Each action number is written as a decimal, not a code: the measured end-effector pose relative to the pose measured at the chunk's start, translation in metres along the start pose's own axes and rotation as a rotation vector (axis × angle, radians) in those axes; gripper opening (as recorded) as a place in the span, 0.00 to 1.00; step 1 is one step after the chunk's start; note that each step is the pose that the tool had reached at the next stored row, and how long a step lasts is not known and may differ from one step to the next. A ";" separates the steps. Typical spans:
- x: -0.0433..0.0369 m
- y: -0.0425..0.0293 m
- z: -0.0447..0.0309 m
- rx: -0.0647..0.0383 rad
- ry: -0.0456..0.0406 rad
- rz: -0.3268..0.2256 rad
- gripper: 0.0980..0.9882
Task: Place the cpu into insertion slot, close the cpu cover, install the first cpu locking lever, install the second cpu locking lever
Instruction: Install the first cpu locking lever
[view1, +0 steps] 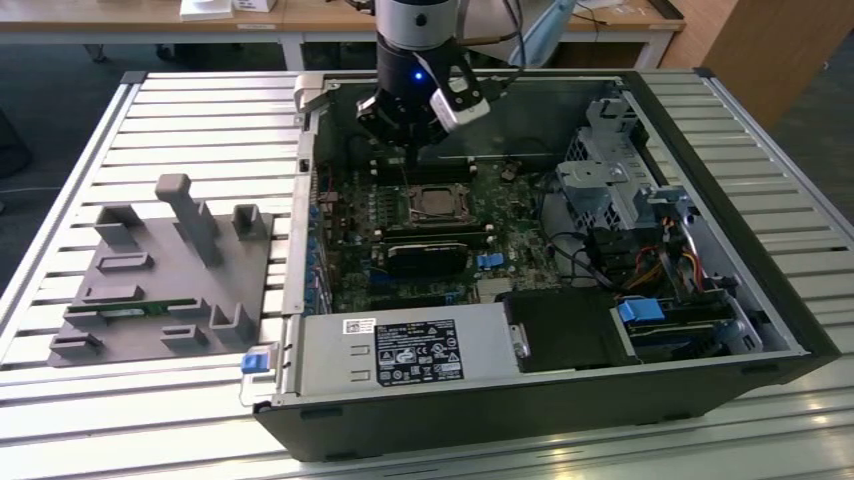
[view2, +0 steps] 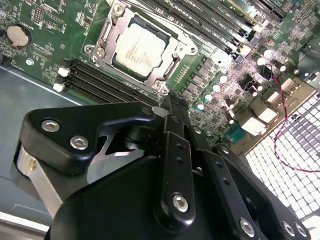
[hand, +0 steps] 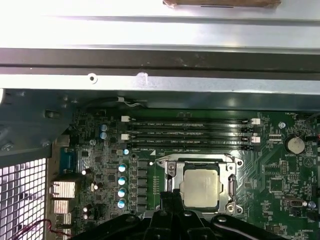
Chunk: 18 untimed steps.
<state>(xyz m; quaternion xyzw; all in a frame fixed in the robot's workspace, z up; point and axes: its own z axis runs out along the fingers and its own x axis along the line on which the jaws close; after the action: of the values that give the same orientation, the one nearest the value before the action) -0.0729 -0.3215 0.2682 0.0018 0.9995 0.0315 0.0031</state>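
The cpu (view1: 434, 203) (view2: 140, 49) (hand: 200, 187), a pale silver square chip, lies flat in the insertion slot on the green motherboard (view1: 350, 262), so the slot's centre is hidden beneath it. The silver cpu cover (view2: 107, 36) (hand: 170, 169) lies flat around the chip's edges, its window showing the chip top. My gripper (view1: 407, 152) (view2: 173, 98) (hand: 170, 196) hangs just above the board beside the socket, on its far side in the exterior view. Its black fingers (view2: 177, 130) are together with nothing between them.
The open computer case (view1: 787, 300) walls in the board. Long black memory slots (hand: 185, 131) (view2: 105, 80) run beside the socket. A drive cage (view1: 601, 180) and cables stand at the exterior view's right. A grey fixture (view1: 167, 270) stands outside at the exterior view's left.
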 end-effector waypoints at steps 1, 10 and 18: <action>0.0006 0.0001 0.0001 0.000 0.0000 0.000 0.01; 0.0170 0.0011 0.0020 0.000 0.0001 -0.001 0.01; 0.0255 0.0115 0.0058 0.000 0.0001 -0.002 0.01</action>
<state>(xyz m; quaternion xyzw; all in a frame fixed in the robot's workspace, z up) -0.0983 -0.3096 0.2630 0.0008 0.9995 0.0316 0.0031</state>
